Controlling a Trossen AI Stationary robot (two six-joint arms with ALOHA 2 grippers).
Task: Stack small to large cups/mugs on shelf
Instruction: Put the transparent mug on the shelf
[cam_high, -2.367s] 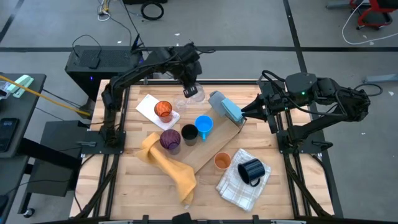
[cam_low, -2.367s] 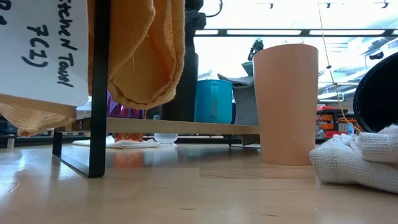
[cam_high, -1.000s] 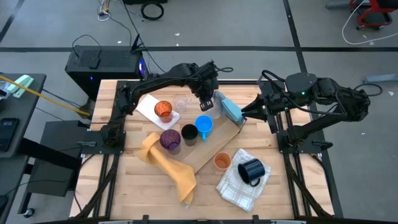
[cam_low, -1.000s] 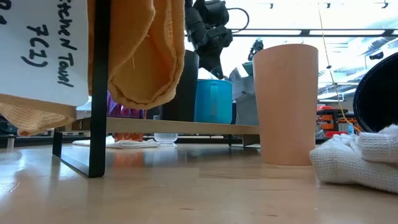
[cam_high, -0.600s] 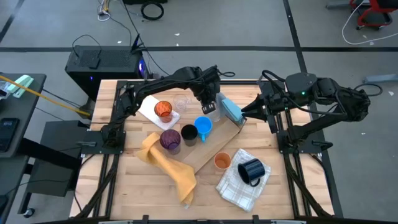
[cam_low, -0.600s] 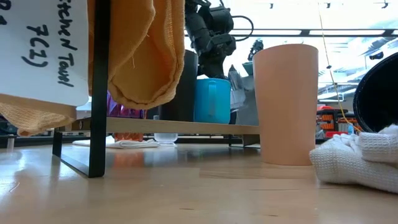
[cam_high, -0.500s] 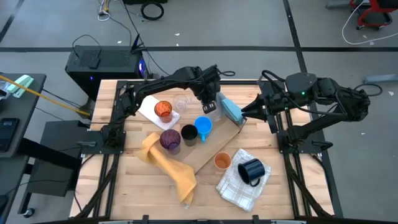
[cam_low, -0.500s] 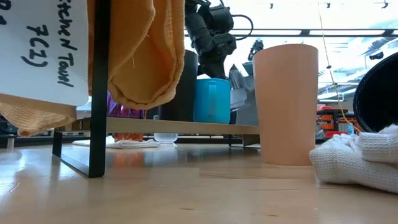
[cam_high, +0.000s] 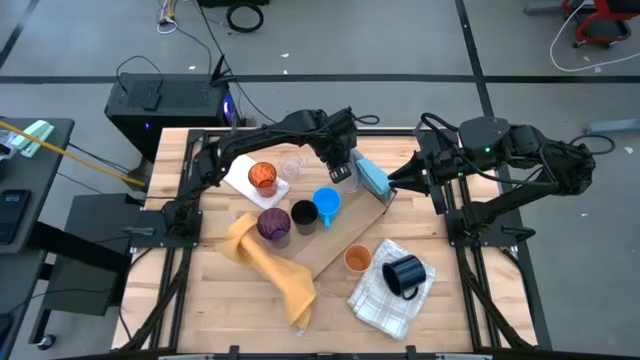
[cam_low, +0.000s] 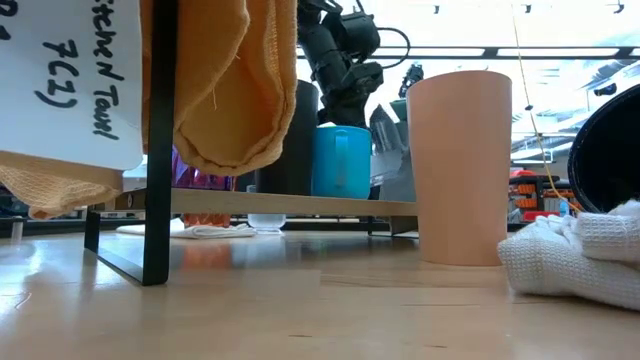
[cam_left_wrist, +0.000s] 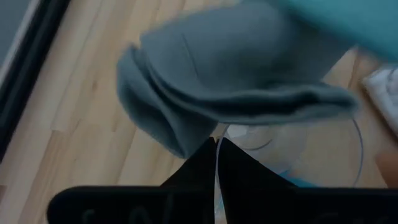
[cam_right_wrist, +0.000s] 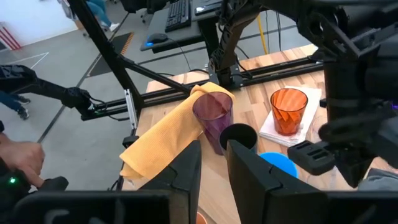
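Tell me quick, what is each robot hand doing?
Left gripper: shut on the rim of the clear cup, near the blue-grey cloth.
Right gripper: holding nothing, waiting by the table's right edge.

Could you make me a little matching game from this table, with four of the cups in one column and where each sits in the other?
Things:
1. orange-tinted cup
2. dark navy mug
3. purple cup
4. bright blue mug

Places:
A. on the checked cloth
B. on the wooden shelf board, below the left gripper
C. on the white napkin
D. against the yellow towel

Pairs: 1-C, 2-A, 3-D, 4-B
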